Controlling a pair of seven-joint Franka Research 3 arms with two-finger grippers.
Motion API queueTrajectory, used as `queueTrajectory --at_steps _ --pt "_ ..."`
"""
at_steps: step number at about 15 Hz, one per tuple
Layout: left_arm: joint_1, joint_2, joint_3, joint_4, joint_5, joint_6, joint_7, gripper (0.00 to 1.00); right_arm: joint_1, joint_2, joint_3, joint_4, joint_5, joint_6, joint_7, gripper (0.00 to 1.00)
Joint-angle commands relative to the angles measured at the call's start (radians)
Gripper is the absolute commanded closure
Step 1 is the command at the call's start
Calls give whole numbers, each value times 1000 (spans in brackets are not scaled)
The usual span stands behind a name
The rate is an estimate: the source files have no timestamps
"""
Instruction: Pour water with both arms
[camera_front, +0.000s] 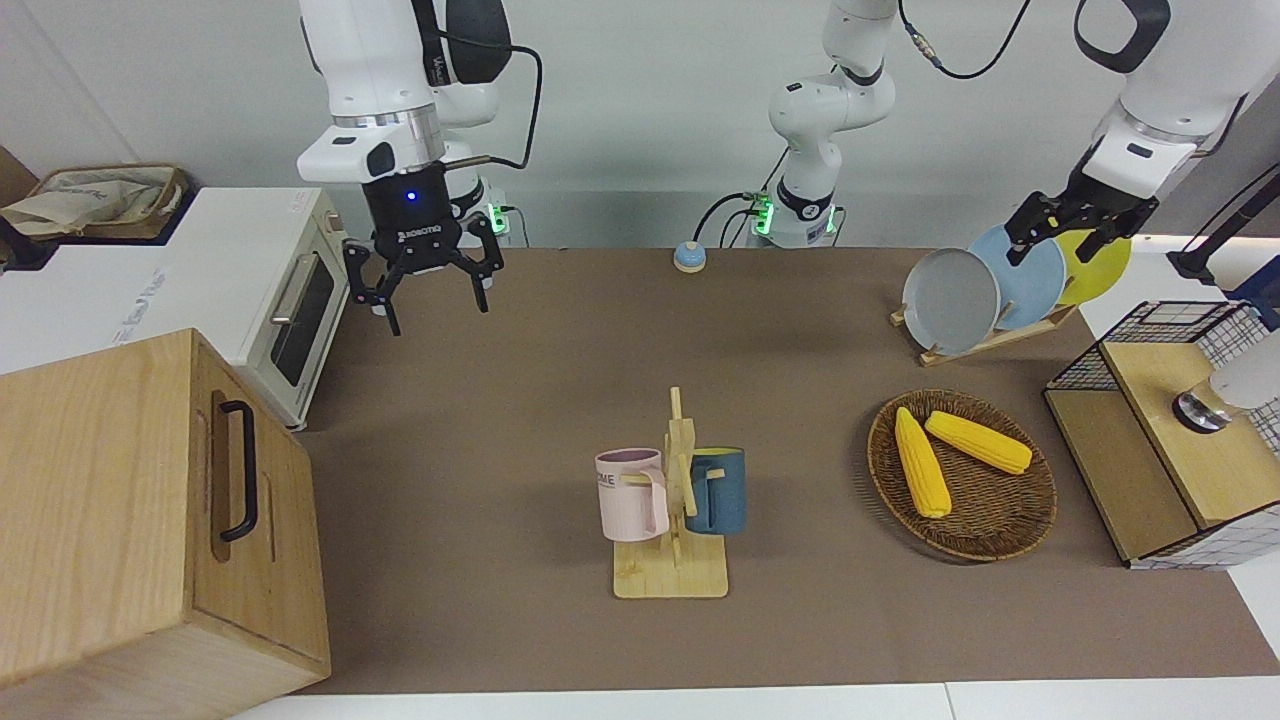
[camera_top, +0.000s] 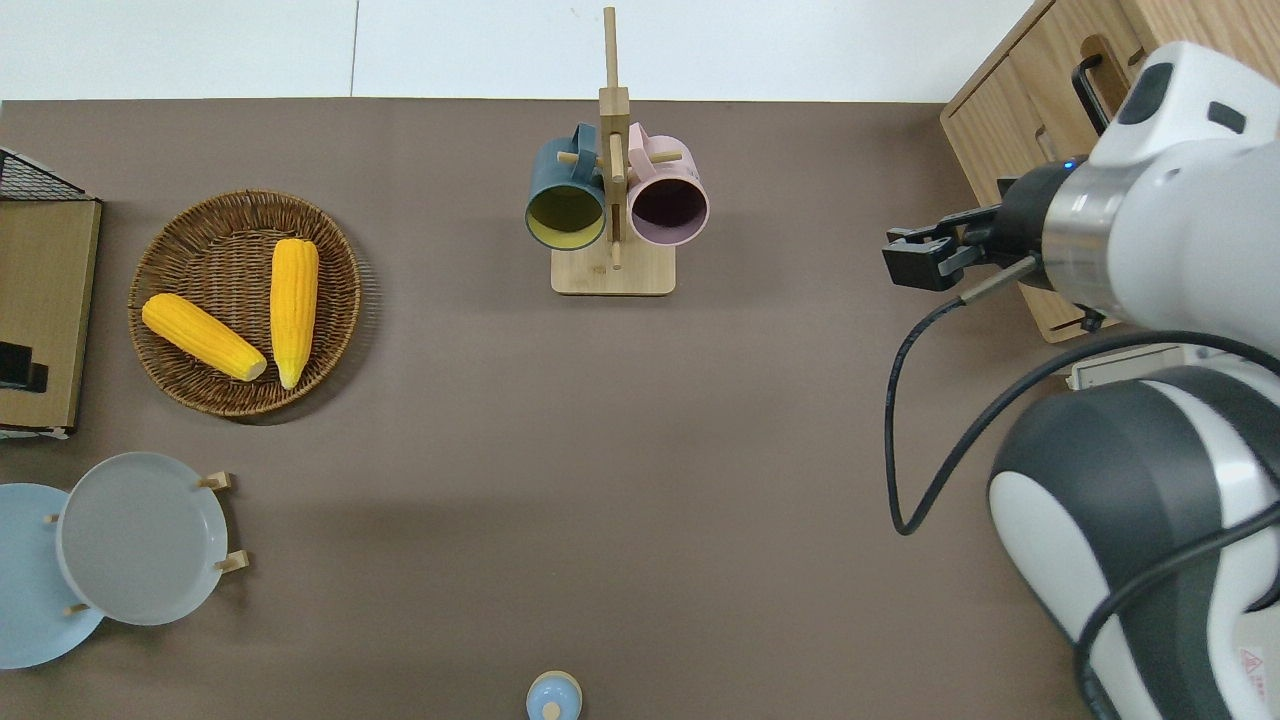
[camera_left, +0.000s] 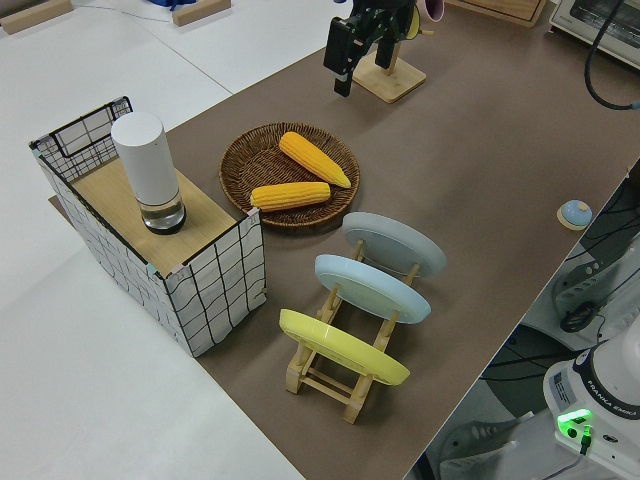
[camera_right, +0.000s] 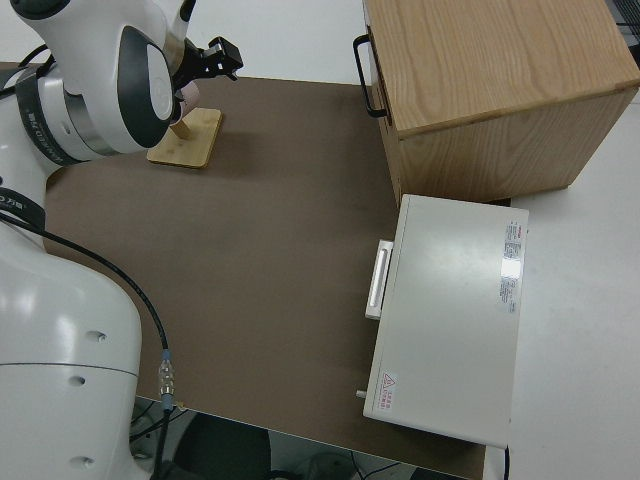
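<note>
No step of the pour is done: the pink mug (camera_front: 632, 492) and blue mug (camera_front: 718, 490) hang untouched on the wooden mug rack (camera_front: 672, 570) mid-tabletop. The right gripper (camera_front: 432, 293) hangs open and empty over the tabletop beside the toaster oven (camera_front: 285, 300). The left gripper (camera_front: 1070, 235) is also empty, its jaws apart, above the plate rack (camera_front: 985, 340).

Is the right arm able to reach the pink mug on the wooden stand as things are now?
Probably yes. The right tool hangs open over bare mat, and nothing stands between it and the pink mug. The mug hangs on a peg of the wooden stand, beside the blue mug.
</note>
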Motion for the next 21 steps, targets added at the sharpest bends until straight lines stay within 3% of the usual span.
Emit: queueTrajectory --at_steps 1,5,10,16,21 --pt "98 14 -9 0 14 44 154 2 3 27 39 -9 -66 72 -85 17" --pt "192 26 -9 2 13 83 304 2 19 80 62 -8 -112 141 -133 17" --pt "297 45 -7 11 3 129 452 5 62 145 62 5 -177 213 -145 23" --pt "347 68 -4 15 0 186 567 5 83 229 69 80 -201 218 -168 23" --pt "361 86 45 14 -87 267 590 5 100 295 95 126 -267 219 -167 23"
